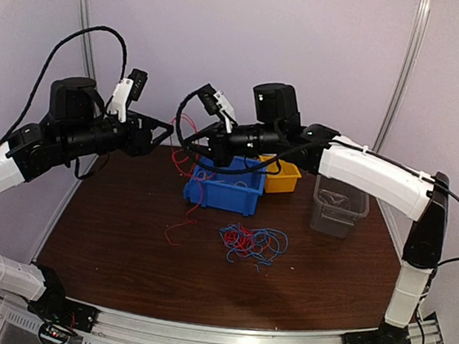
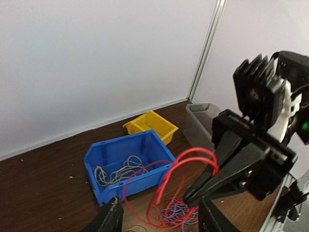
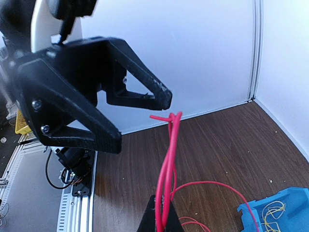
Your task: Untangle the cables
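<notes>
Two grippers are being held face to face, high over the far left part of the desk (image 1: 123, 243). One red cable (image 3: 170, 159) is being pinched by the right gripper (image 3: 161, 217), and its fingers are being pressed tight on it. The cable is likely being held up this way so that it can be drawn out of the other cables (image 1: 251, 244). Those are lying in a red and blue heap near the middle of the desk, a bit toward the near edge.

The left gripper (image 3: 140, 120) is being held wide open with nothing in it, just beside the folded tip of the red cable. It is probably being kept open so that the tip can be taken next, but that is only a guess.

The red cable is being folded double where it is pinched. The short folded part is being pointed straight out from the right fingers toward the left gripper and the left edge, so its long line is being laid from right to left. The rest is being left to hang, so that part is running up and down. Its loose end is being trailed on the desk, left of the heap.

Some yellow cables (image 2: 118, 171) are being kept in the blue bin (image 1: 243, 200) near the far edge.
</notes>
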